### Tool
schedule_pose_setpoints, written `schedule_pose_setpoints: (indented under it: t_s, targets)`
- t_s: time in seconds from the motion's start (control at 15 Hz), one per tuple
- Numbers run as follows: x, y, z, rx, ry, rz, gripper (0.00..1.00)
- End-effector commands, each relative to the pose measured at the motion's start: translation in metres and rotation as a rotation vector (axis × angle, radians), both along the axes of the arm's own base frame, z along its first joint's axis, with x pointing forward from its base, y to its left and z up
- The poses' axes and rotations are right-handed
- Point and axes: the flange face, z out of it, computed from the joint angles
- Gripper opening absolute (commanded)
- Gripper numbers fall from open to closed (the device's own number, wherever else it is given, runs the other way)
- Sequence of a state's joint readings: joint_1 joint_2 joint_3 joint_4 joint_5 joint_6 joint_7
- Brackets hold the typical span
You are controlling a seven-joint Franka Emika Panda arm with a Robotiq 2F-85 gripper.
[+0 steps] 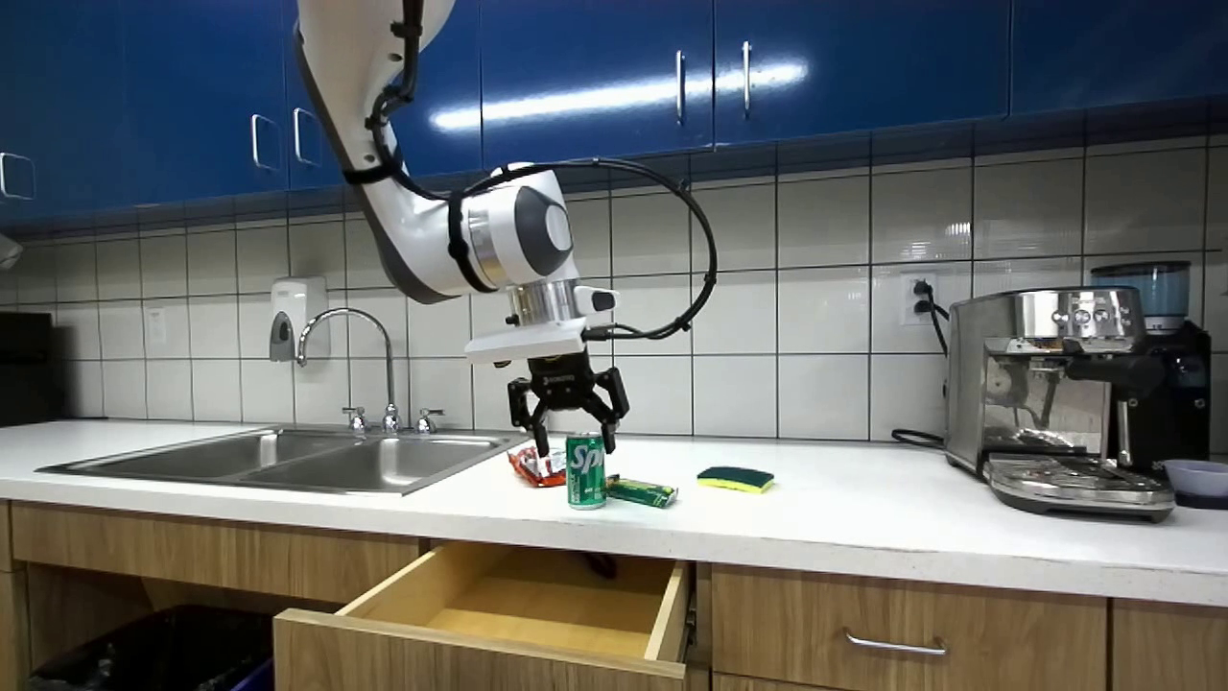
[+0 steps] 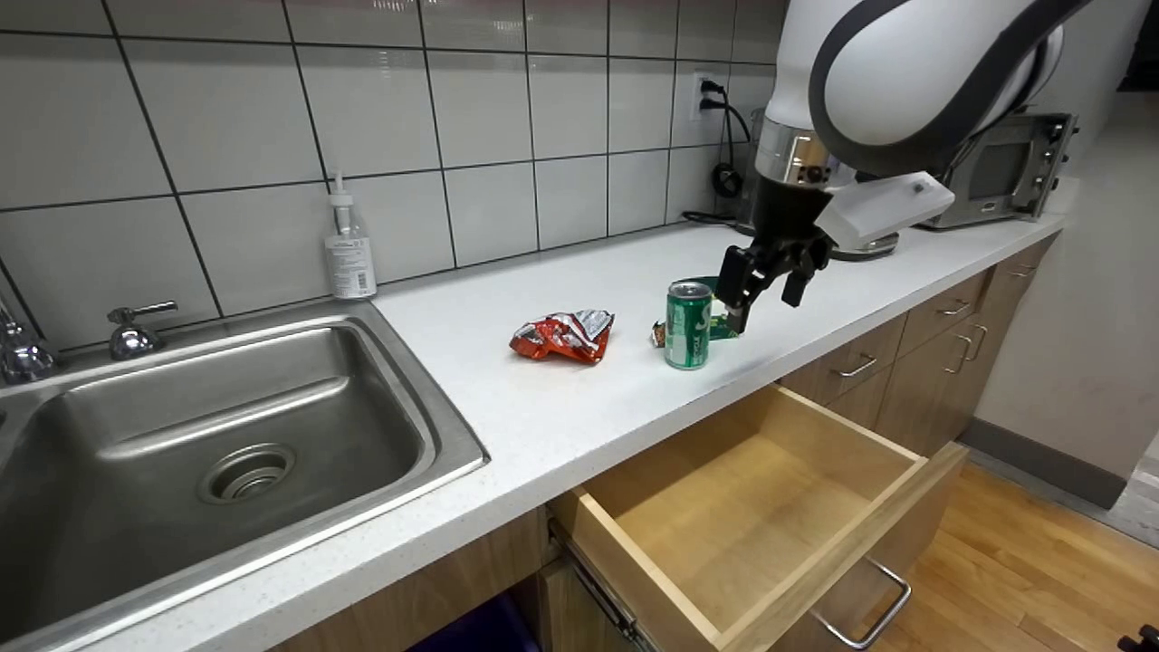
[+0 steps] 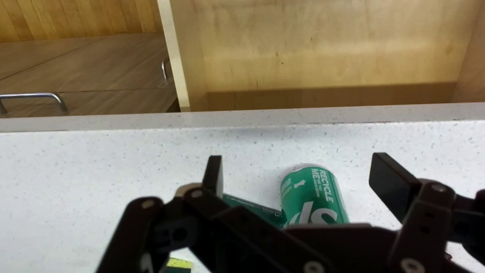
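Note:
A green soda can (image 1: 585, 480) stands upright on the white counter near its front edge; it also shows in an exterior view (image 2: 688, 330) and in the wrist view (image 3: 312, 195). My gripper (image 1: 576, 448) points down at the can's upper part. Its fingers (image 3: 297, 168) are spread wide with the can showing between them, and they hold nothing. No contact with the can is visible. A green packet (image 1: 645, 493) lies beside the can, partly hidden by a finger in the wrist view (image 3: 254, 206). A crumpled red and silver wrapper (image 2: 563, 337) lies on the sink side of the can.
A green and yellow sponge (image 1: 736, 478) lies on the counter. Below the counter edge a wooden drawer (image 2: 815, 580) is pulled out. A steel sink (image 2: 435, 407) with a faucet (image 1: 389, 365) is on one side. An espresso machine (image 1: 1046, 374) stands on the other.

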State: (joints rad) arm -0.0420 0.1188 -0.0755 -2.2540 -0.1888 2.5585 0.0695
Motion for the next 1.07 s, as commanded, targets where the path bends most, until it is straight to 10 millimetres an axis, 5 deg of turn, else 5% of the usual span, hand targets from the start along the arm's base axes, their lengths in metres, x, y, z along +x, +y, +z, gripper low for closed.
schedule_pose_setpoints:
  t_s: [0.0,1.0]
  targets:
    - [0.021,-0.002,0.004,0.000,0.003,0.033,1.00]
    - [0.063,0.011,-0.004,-0.016,-0.010,0.078,1.00]
